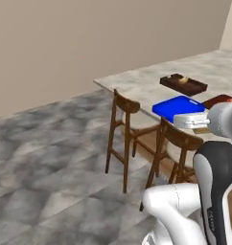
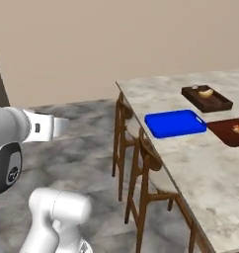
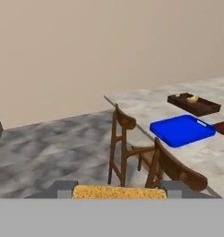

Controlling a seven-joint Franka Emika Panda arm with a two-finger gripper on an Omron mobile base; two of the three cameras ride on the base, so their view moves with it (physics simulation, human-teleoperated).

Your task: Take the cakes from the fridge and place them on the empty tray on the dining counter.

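Note:
In the hand view my gripper (image 3: 119, 190) is shut on the tan-yellow square cake (image 3: 119, 192), which sits between the two dark fingertips (image 3: 63, 187) at the bottom. The bright blue tray (image 3: 182, 130) lies bare on the marble dining counter (image 3: 141, 104), ahead and to the right, well apart from the gripper. In the left base view my white hand (image 1: 190, 119) hangs in front of the blue tray (image 1: 178, 107). From the right base view the blue tray (image 2: 175, 123) is far right of my hand (image 2: 47, 127). The dark round cake is out of view.
A dark brown wooden tray (image 2: 206, 98) with a pale roll stands behind the blue tray, and a reddish-brown board (image 2: 230, 131) lies to its right. Two wooden chairs (image 1: 125, 129) (image 1: 180, 143) line the counter's near edge. Grey floor (image 1: 51, 158) spreads to the left.

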